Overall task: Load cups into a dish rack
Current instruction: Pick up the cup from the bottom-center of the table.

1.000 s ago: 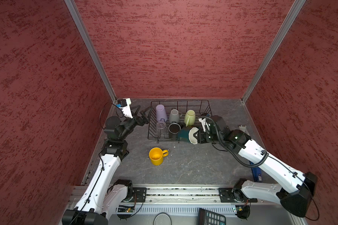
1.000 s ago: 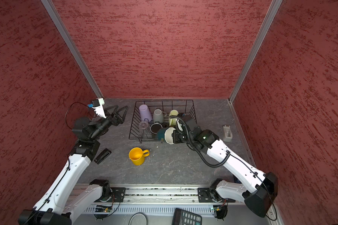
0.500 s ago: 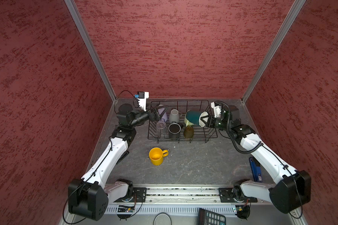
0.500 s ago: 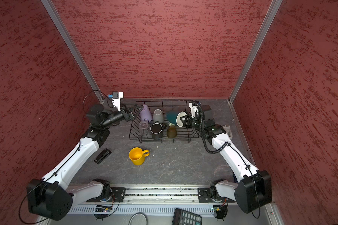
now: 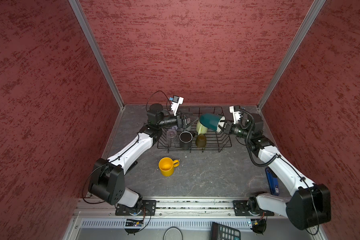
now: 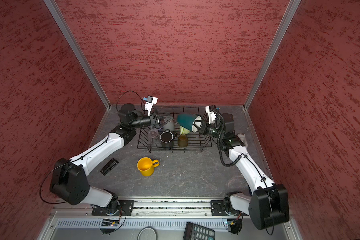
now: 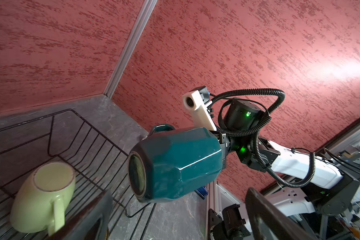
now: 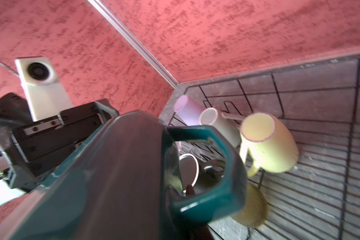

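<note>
- The table point(image 5: 206, 176) is a dark grey, mottled, stone-like surface. Three red textured walls point(image 5: 185, 52) box it in, with aluminium posts point(image 5: 96, 52) at the far corners.
- A metal rail point(image 5: 193, 204) along the near edge carries both arm bases.
- The dish rack point(image 5: 212, 147) stands at the far middle of the table.
- Along the rack's near side are the clear glass point(image 5: 171, 136), black mug point(image 5: 185, 138) and olive-brown glass point(image 5: 201, 141).
- Farther back lie the lilac tumbler point(image 8: 187, 112), grey mug point(image 8: 218, 122) and pale green mug point(image 5: 202, 127), all tilted.
- The yellow mug point(image 5: 166, 166) stands upright on bare table just near of the rack.
- The right gripper point(image 5: 221, 124) is clamped on the rim of the dark teal mug point(image 5: 210, 122). The mug is held sideways in the air over the rack's right half, base pointing left.
- The left gripper point(image 5: 190, 121) is spread wide and empty above the rack's far left part.
- A blue object point(image 5: 272, 182) lies by the right wall, and a small black object point(image 6: 109, 166) lies on the left.
</note>
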### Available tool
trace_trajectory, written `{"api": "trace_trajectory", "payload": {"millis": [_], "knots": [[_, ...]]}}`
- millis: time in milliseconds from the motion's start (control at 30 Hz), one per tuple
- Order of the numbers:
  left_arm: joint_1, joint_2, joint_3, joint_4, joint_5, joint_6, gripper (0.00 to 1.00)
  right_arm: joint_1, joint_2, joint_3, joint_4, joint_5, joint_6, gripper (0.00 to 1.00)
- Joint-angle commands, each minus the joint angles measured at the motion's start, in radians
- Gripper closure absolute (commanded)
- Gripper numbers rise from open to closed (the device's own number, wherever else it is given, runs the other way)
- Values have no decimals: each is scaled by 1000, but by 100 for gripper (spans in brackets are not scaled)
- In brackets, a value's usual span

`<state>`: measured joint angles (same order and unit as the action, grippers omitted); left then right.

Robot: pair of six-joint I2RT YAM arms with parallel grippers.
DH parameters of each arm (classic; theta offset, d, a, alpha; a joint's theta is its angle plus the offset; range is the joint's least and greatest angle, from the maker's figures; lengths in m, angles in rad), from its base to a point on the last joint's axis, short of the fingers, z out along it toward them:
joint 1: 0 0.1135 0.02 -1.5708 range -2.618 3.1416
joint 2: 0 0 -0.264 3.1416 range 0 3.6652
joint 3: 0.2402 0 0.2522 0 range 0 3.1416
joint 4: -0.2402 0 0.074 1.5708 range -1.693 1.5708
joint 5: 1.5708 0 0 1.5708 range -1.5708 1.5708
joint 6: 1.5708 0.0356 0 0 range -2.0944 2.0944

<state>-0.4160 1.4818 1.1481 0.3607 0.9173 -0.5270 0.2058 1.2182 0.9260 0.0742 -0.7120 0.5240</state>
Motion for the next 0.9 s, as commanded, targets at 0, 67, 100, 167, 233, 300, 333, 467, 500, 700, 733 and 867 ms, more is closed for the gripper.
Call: {"api": "trace_trajectory", "payload": {"millis": [0, 67, 100, 167, 233, 300, 333, 467, 500, 700, 733, 867], "knots": [[-11, 13, 31, 43, 58, -9, 0, -4, -39, 5, 195, -85, 28, 100], [-16, 22, 39, 49, 88, -14, 0, -5, -39, -3, 223, -104, 37, 100], [-20, 23, 40, 48, 95, -14, 0, -4, -37, -5, 242, -122, 44, 100], [-26, 29, 42, 47, 100, -10, 0, -5, -36, -11, 281, -156, 62, 100], [-31, 35, 47, 50, 110, -11, 0, -4, -33, -19, 331, -195, 89, 100], [-37, 41, 53, 52, 126, -13, 0, -5, -29, -28, 374, -229, 116, 100], [-40, 44, 55, 53, 130, -13, 0, -4, -26, -30, 389, -238, 125, 100], [-57, 62, 68, 57, 159, -9, 0, -4, -17, -32, 407, -259, 143, 100], [-62, 66, 71, 57, 164, -7, 0, -4, -17, -34, 419, -263, 149, 100], [-82, 80, 87, 61, 196, -7, 0, -3, -6, -38, 442, -297, 159, 100], [-85, 80, 91, 61, 200, -5, 0, -2, -4, -38, 439, -298, 155, 100], [-95, 85, 101, 61, 214, -7, 0, -2, -5, -39, 407, -285, 120, 100]]}}
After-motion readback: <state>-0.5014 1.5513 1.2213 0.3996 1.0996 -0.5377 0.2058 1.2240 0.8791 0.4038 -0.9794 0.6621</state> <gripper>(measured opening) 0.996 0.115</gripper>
